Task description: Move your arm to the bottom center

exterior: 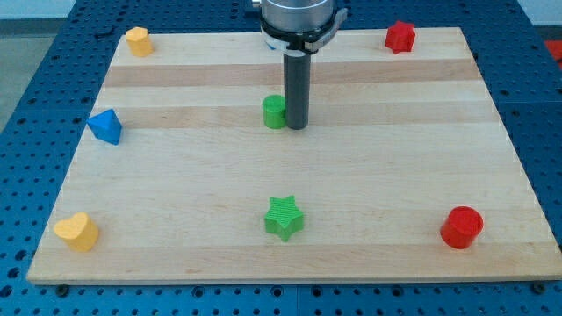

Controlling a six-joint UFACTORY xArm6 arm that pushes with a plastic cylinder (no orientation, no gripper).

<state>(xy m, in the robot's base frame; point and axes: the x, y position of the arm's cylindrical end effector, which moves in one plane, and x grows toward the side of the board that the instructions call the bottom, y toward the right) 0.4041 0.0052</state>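
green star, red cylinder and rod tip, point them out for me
green star (284, 217), camera view, centre of its top face
red cylinder (462, 226), camera view, middle of its body
my tip (297, 128), camera view, rod's very end

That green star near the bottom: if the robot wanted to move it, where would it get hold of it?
It cannot grip; the end effector is a bare rod, so it pushes. My tip now sits beside the green cylinder, above the green star. I would probably press into a notch between two points, from the side opposite the intended direction, so the star does not spin away.
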